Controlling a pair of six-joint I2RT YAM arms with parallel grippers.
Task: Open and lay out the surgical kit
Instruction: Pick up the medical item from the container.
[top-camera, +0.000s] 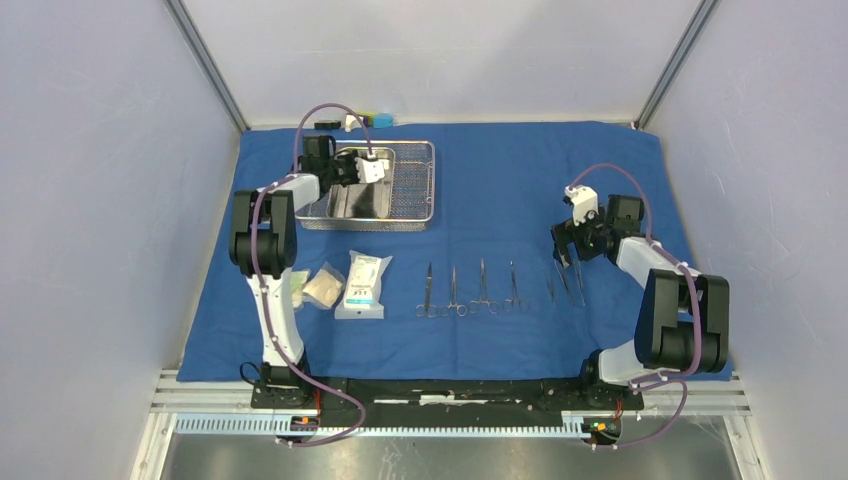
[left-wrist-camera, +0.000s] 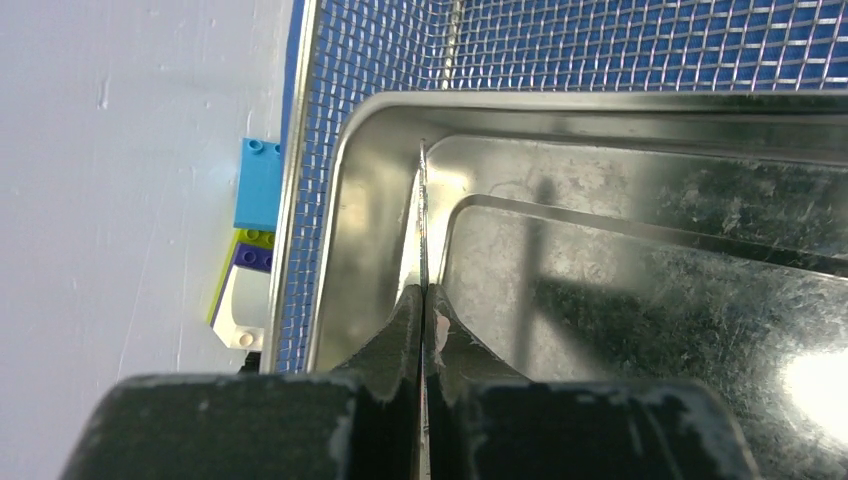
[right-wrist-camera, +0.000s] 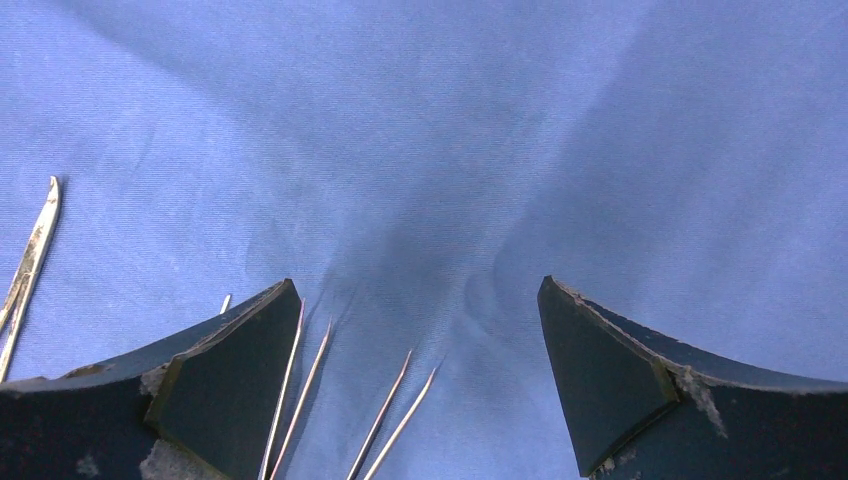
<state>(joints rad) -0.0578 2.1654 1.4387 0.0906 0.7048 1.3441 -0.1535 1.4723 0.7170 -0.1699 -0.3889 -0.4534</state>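
The blue cloth wrap (top-camera: 500, 180) lies spread flat over the table. At its back left stands the wire-mesh basket (top-camera: 415, 185) with the smaller steel pan (top-camera: 345, 203) inside. My left gripper (top-camera: 362, 172) is shut on a thin pointed steel instrument, which sticks out from between the fingertips (left-wrist-camera: 405, 320). Slim steel instruments (top-camera: 470, 290) lie in a row at mid-front. My right gripper (top-camera: 566, 247) hangs open just above two fine-pointed tweezers (right-wrist-camera: 395, 415), holding nothing. Three packets (top-camera: 362, 284) lie at the front left.
Small blue, yellow-green, purple and white blocks (left-wrist-camera: 257, 190) sit just outside the basket's back wall, off the cloth. Grey enclosure walls close in on both sides and at the back. Another instrument tip (right-wrist-camera: 32, 255) lies left of the right gripper.
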